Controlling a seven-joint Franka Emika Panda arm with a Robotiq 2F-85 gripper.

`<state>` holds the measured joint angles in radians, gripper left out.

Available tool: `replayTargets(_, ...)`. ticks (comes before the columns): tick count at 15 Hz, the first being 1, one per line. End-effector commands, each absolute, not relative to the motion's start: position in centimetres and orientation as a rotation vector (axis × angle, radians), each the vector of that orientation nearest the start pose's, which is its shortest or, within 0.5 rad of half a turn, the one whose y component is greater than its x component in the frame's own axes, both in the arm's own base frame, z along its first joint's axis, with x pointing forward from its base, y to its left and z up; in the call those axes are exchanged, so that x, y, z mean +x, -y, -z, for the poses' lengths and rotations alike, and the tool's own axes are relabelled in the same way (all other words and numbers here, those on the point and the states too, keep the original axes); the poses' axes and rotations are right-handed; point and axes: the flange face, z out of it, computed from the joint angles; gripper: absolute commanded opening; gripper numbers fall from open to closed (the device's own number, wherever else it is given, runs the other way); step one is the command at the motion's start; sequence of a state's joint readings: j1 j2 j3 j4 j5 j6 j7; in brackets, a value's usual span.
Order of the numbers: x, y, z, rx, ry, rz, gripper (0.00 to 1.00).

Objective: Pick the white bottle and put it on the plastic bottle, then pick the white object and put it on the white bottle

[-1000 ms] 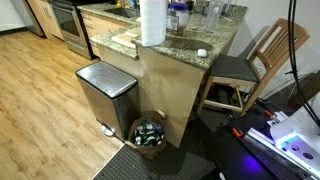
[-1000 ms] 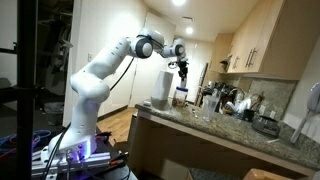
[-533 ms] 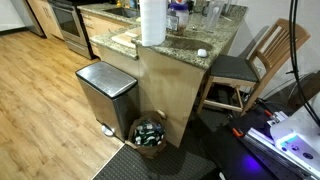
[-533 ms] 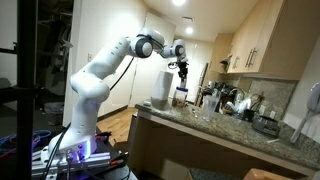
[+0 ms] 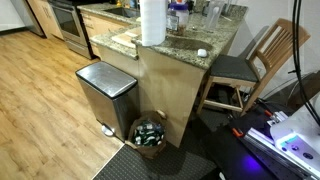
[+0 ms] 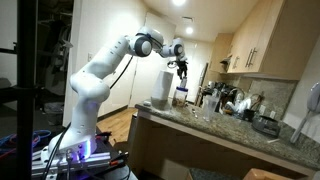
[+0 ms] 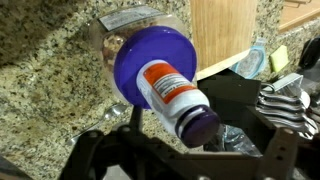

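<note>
In the wrist view the white bottle [image 7: 172, 93], with an orange label and a dark purple cap, stands on the purple lid of the clear plastic bottle [image 7: 150, 55] on the granite counter. My gripper [image 7: 185, 152] hangs over the bottle's cap. Its dark fingers [image 7: 98, 148] are spread wide on either side and do not touch the bottle. In an exterior view the gripper [image 6: 181, 71] is just above the stacked bottles [image 6: 181, 94]. The tiny white object [image 5: 202, 52] lies near the counter's edge.
A tall paper towel roll [image 5: 152, 22] stands on the counter [image 5: 225, 35], with glassware behind it. A wooden block [image 7: 222, 35] and a dish rack [image 7: 290, 100] are next to the bottles. Below the counter are a steel bin [image 5: 105, 92], a paper bag [image 5: 150, 133] and a wooden chair [image 5: 262, 60].
</note>
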<state>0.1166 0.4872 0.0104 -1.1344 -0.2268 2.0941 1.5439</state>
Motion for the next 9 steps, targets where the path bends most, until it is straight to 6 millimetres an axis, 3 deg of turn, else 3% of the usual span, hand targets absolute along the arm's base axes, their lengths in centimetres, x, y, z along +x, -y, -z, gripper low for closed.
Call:
replayTargets(1,71.0,-8.5,-60.6,-2.227,-1.759,0.800,1.00)
replayTargets(6,64.6,-12.2,-68.8,-2.324,-1.586,1.099,1.00)
replayTargets(9,59.3,-15.0,-74.6,-2.223,-1.436,1.176,1.00)
